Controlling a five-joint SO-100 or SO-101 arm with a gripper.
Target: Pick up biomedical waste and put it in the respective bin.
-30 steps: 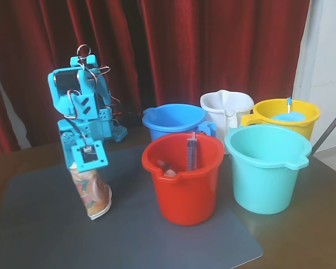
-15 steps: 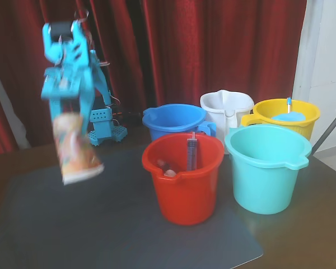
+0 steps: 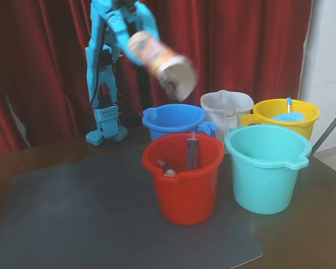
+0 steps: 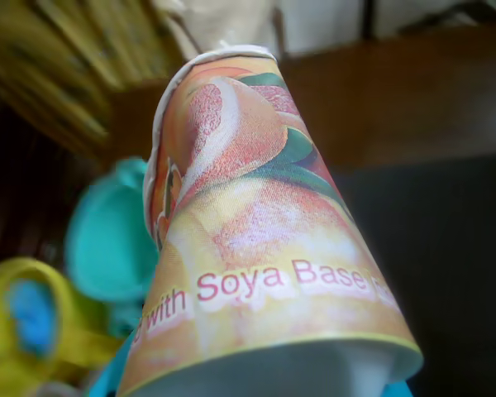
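The blue arm (image 3: pixel 103 67) stands tall by the red curtain (image 3: pixel 241 50) and reaches up and over to the right in the fixed view. Its gripper (image 3: pixel 135 35) is squeezed around the paper cup (image 3: pixel 162 61), which hangs tilted in the air, high above the dark blue bucket (image 3: pixel 176 120). The cup looks blurry there. The wrist view shows the cup (image 4: pixel 256 223) up close, with fruit pictures and the words "Soya Base". The smooth turquoise bucket (image 3: pixel 266 168) sits at the right, beside the red bucket (image 3: pixel 185 179) with a syringe (image 3: pixel 191 151) inside.
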